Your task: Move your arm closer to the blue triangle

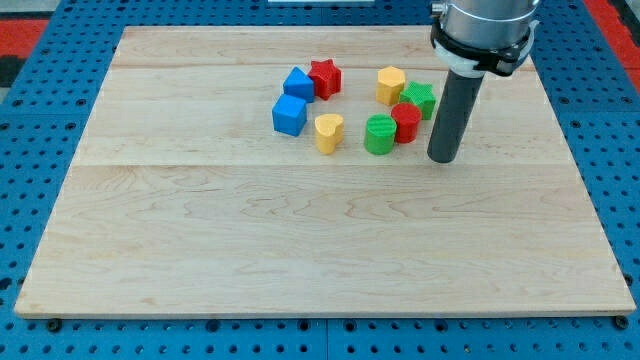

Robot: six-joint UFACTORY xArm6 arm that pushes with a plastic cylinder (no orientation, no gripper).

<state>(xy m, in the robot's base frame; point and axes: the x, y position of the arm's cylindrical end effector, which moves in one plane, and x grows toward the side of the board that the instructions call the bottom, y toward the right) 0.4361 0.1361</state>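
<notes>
The desk (300, 250) is a pale wooden board of joined planks lying on a blue pegboard (40, 120), whose holes show on every side; a strip of red shows at the view's top corners. The near half of the desk holds only bare wood. Taking my tip (443, 158) as the landmark: it rests on the wood at the end of the dark rod, just to the view's right of a red cylinder (406, 122) and a green cylinder (380, 135). Left of those stands a yellow heart (328, 132), then a blue cube (289, 115). Farther back, a green star (420, 98) and a yellow hexagon (390, 85) sit above and left of my tip. The blue triangle (298, 84) lies well to the left, at the cluster's far left, touching a red star (324, 77); its pointing and long axis I cannot tell. No pincer shows.
</notes>
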